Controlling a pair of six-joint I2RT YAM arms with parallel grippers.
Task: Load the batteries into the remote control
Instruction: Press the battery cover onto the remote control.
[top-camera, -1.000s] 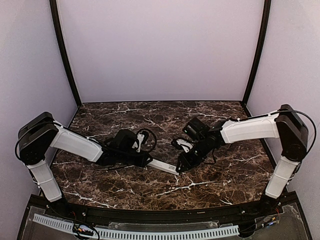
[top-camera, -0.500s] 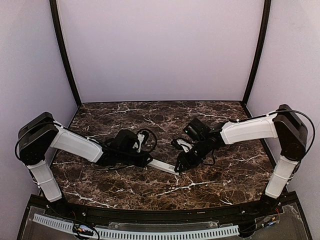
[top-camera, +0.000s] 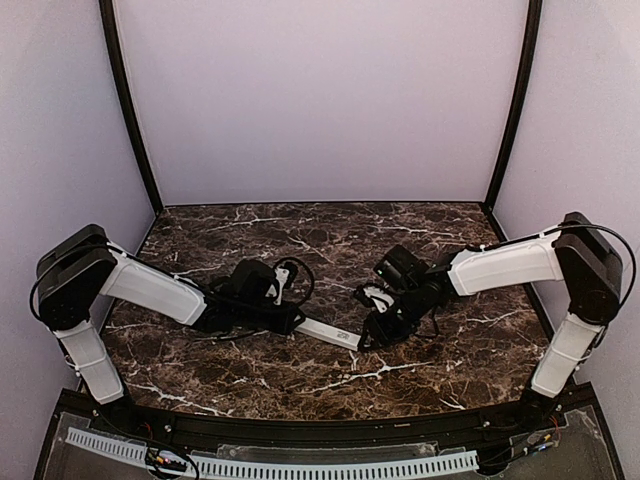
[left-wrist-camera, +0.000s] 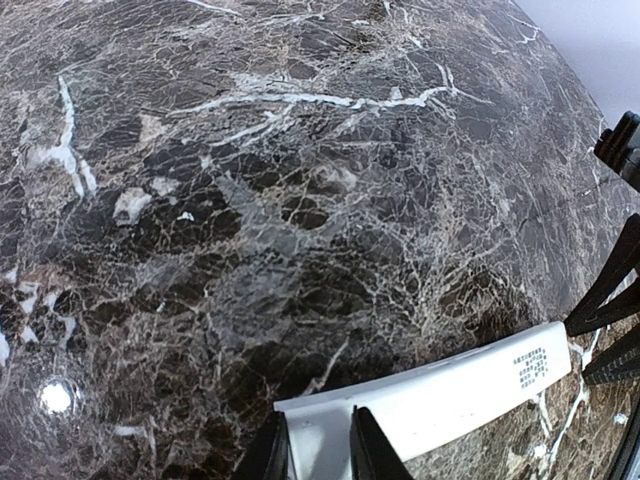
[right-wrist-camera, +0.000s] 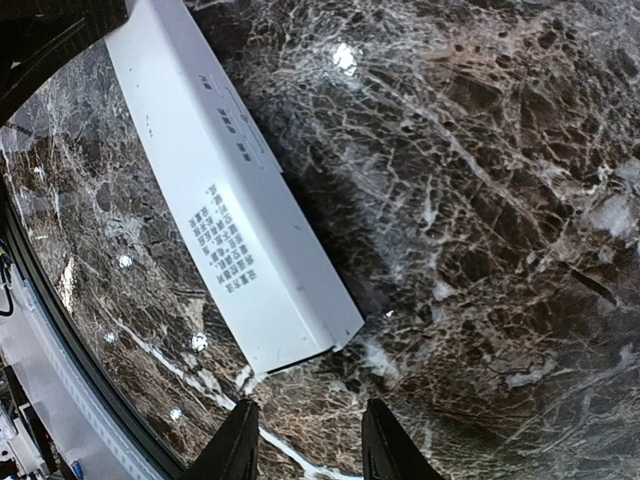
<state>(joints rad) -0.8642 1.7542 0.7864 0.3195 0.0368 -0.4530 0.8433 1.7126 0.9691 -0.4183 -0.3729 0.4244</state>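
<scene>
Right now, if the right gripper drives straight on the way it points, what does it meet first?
Probably the free end of the remote control, just ahead and in line with the gap between the open fingers of the right gripper. Depth is unclear: if it falls short, the marble table comes first.

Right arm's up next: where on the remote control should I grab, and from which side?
Grip the remote control at its free end, the printed one, pinching across the narrow width on the two long straight edges. Come in end-on: the right gripper sits open just short of that end, roughly lined up. The left gripper is clamped on the opposite end.
</scene>
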